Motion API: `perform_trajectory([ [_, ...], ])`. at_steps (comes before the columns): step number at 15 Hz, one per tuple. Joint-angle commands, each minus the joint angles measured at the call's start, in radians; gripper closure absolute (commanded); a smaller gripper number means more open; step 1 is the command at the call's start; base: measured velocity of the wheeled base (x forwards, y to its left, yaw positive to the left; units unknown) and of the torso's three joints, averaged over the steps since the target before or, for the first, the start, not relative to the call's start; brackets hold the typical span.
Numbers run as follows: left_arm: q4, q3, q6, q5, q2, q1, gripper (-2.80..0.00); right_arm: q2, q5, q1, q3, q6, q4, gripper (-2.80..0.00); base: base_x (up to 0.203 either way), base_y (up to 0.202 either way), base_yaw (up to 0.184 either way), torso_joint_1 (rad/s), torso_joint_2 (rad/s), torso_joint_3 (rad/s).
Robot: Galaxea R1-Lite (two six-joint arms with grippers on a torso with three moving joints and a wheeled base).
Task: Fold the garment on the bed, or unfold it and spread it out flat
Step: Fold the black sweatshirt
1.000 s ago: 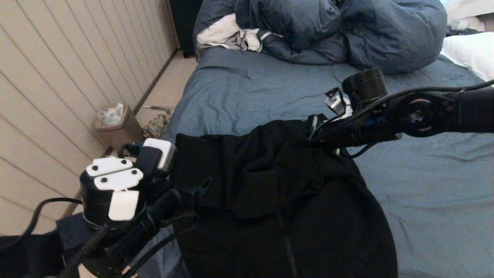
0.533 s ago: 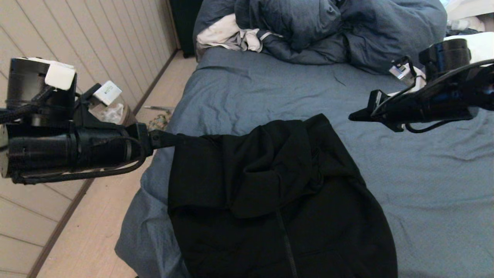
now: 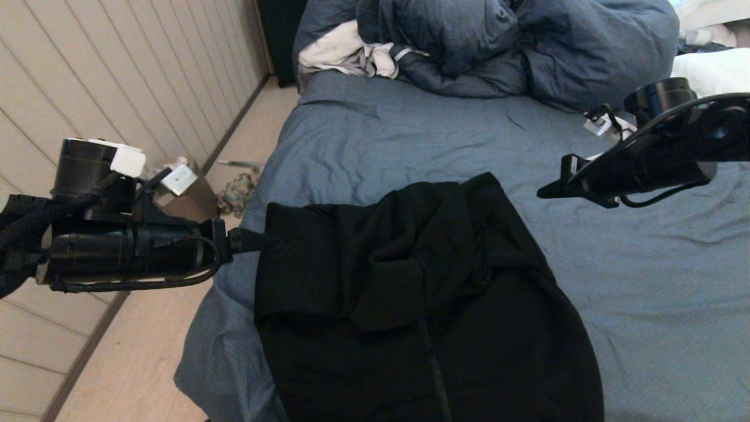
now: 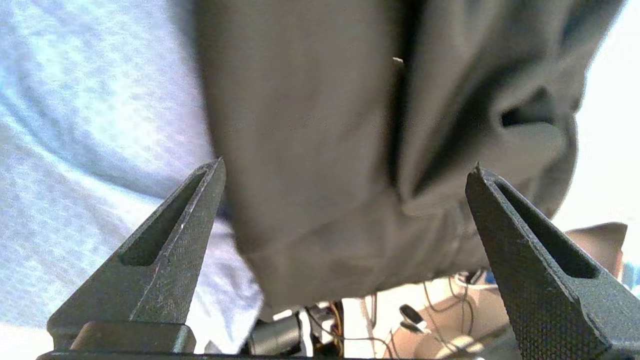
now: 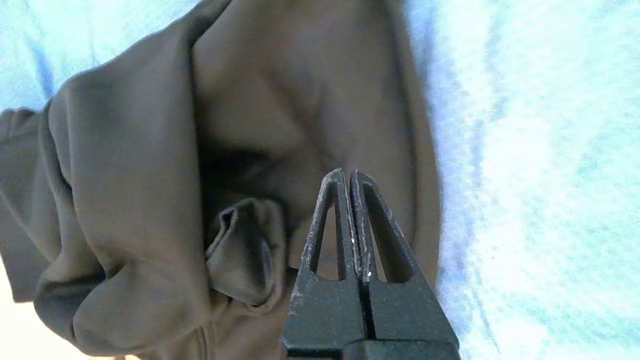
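Seen from the head view, the garment (image 3: 410, 305) lies on the near left part of the bed (image 3: 644, 281), its lower body running to the near edge and its upper part bunched in folds, a sleeve or flap doubled across the chest. The left end effector (image 3: 258, 239) hangs tilted steeply down at the bed's left edge, tips right beside the garment's left border. The right end effector (image 3: 545, 190) hovers above the sheet, apart from the garment's upper right shoulder. A puffy dark blue duvet (image 3: 515, 47) is heaped at the far end, with a white-grey cloth (image 3: 345, 53) beside it.

Next, the left wrist view shows the left end effector (image 4: 345, 170) with its fingers (image 4: 170, 250) spread wide, nothing between them, and the garment (image 4: 320, 150) ahead over the sheet.

Finally, the right wrist view shows the right end effector (image 5: 348, 172) with fingers pressed together on nothing, above the garment (image 5: 150, 175) and its zipper, the pale sheet to one side.
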Motion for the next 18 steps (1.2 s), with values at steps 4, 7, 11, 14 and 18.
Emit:
perform_trajectory([
  [4, -0.035, 0.02, -0.013, -0.002, 0.055, 0.012, -2.8, 0.003, 0.021, 0.023, 0.037, 0.001, 0.005, 0.0, 0.0, 0.0, 0.0, 0.0, 0.0, 0.0],
  [7, -0.035, 0.025, -0.026, -0.004, 0.053, 0.022, -2.8, 0.012, 0.021, 0.022, 0.037, 0.002, 0.005, -2.8, 0.0, 0.0, 0.0, 0.0, 0.0, 0.0],
  [11, -0.057, 0.022, -0.028, -0.005, 0.07, 0.044, -2.8, 0.037, 0.019, 0.015, 0.033, -0.022, 0.004, -2.8, 0.0, 0.0, 0.0, 0.0, 0.0, 0.0],
  [14, -0.144, 0.043, -0.026, -0.009, 0.13, 0.061, -2.8, 0.086, 0.021, 0.012, 0.047, -0.076, 0.0, -2.8, 0.0, 0.0, 0.0, 0.0, 0.0, 0.0],
  [18, -0.288, 0.092, -0.024, -0.021, 0.172, 0.065, -2.8, 0.107, 0.022, -0.001, 0.037, -0.075, -0.004, -2.8, 0.0, 0.0, 0.0, 0.0, 0.0, 0.0],
])
